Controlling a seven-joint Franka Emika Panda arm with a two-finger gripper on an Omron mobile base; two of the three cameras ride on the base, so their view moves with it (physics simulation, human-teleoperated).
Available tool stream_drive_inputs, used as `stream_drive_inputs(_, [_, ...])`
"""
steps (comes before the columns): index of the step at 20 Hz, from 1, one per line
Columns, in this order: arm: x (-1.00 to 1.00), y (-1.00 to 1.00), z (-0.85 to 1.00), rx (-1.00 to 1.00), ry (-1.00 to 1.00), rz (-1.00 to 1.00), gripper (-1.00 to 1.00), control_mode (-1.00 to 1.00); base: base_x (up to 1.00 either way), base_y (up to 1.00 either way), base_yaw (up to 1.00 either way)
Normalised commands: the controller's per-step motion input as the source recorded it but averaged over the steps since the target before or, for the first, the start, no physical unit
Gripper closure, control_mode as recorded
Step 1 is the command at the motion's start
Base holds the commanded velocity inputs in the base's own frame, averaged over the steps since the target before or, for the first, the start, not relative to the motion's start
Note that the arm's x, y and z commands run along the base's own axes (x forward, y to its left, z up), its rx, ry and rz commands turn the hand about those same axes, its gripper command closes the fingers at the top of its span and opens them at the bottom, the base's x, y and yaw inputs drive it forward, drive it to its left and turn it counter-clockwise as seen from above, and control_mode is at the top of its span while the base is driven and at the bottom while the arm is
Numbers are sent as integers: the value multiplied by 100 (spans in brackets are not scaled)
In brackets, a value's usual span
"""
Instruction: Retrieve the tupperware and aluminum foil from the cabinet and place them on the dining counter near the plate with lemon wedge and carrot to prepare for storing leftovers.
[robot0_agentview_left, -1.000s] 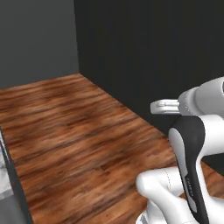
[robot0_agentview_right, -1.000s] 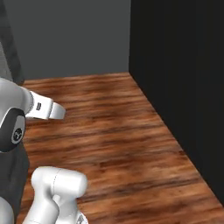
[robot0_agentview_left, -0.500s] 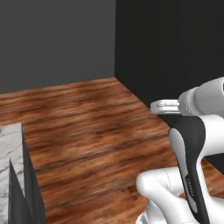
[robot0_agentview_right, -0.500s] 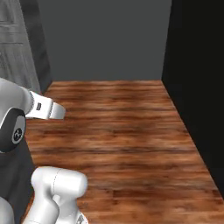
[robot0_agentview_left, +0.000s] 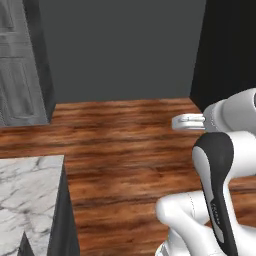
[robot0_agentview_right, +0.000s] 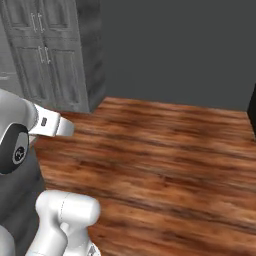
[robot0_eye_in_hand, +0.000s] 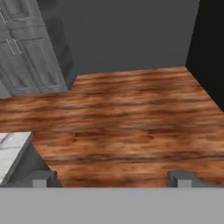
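Wood floor (robot0_agentview_left: 125, 145) is seen ahead, grey doors (robot0_eye_in_hand: 26, 57) at ten o'clock, marble counter (robot0_agentview_left: 25, 195) at eight; gripper (robot0_eye_in_hand: 111, 178) is held wide open, empty.

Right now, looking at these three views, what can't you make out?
- Marble top: the left base view's left and bottom edges cut it off, so its length and anything on it are unknown.
- Tall doors: every view's top and left edges cut them.
- Fingers: the hand view shows their tips alone, set wide apart with nothing between.
- Black wall: too dark for detail.
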Motion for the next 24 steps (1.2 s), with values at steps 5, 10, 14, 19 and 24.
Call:
stream_drive_inputs(5, [0,0,0,0,0,0,-100,100,100,-15,52])
stream_drive_inputs(10, [0,0,0,0,0,0,-100,100,100,-17,51])
stream_drive_inputs(14, [0,0,0,0,0,0,-100,100,100,-37,45])
stream_drive_inputs(19, [0,0,0,0,0,0,-100,100,100,-57,39])
stream_drive_inputs(24, [0,0,0,0,0,0,-100,100,100,-49,41])
